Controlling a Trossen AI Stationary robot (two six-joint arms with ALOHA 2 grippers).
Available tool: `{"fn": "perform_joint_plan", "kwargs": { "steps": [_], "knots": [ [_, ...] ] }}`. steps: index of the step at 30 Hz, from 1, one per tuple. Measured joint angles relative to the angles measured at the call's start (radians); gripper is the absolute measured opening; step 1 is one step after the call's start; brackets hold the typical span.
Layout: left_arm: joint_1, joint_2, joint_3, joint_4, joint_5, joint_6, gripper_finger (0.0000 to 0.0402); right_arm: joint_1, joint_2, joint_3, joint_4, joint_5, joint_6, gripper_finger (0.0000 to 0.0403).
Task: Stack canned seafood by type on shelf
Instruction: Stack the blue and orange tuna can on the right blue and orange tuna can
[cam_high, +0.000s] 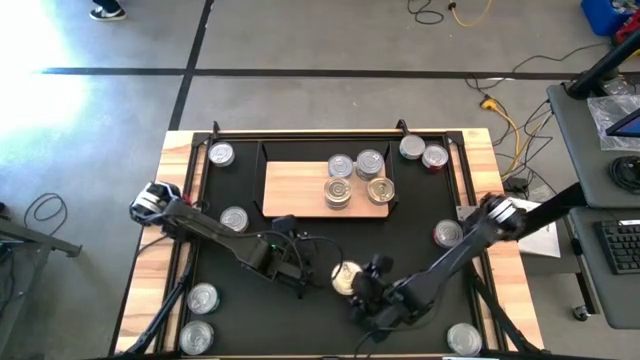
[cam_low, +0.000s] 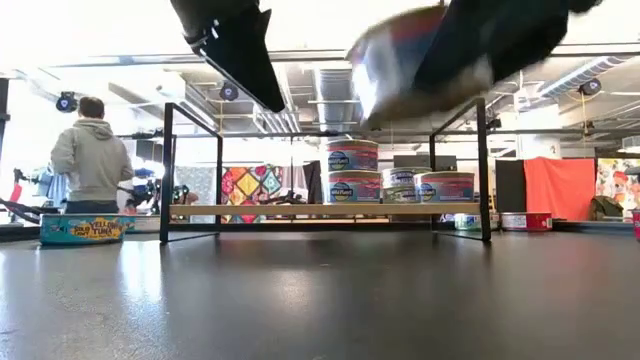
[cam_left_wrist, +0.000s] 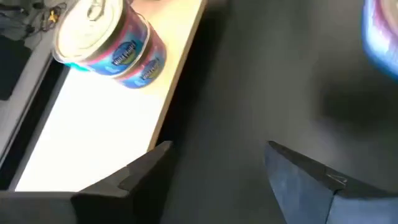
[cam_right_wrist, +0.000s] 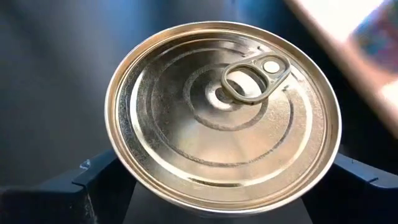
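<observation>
Right hand (cam_right_wrist: 224, 186) gripping gold-topped can (cam_right_wrist: 224, 115) by sides, lifting; looking rigid, slick, light. Left hand (cam_left_wrist: 214, 174) hanging part-open, empty.

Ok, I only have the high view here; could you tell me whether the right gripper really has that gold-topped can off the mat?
Observer: Yes. In the low view the gold-topped can hangs well above the mat, between the fingers of the right gripper.
Operator: Thank you. Is the left gripper carrying anything?
Observer: No. Its wrist view shows the left gripper open, with only bare mat between the fingers.
Operator: Is anything stacked on the shelf?
Observer: The low view shows two stacks of two cans on the shelf; the single can beside them is one high.
</observation>
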Motion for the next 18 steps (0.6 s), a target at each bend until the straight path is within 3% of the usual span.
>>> {"fn": "perform_joint_plan", "kwargs": {
  "steps": [10,18],
  "knots": [
    [-0.005,0.002,-0.028,0.003,0.001,-0.021,0.0235,-0.012,-0.352,-0.008,-0.268,0.289,0.105,0.0356],
    [-0.019,0.003,-0.048,0.018,0.000,-0.053,0.0235,-0.133,-0.580,-0.023,-0.577,0.278,0.286,0.0356]
  ]
}}
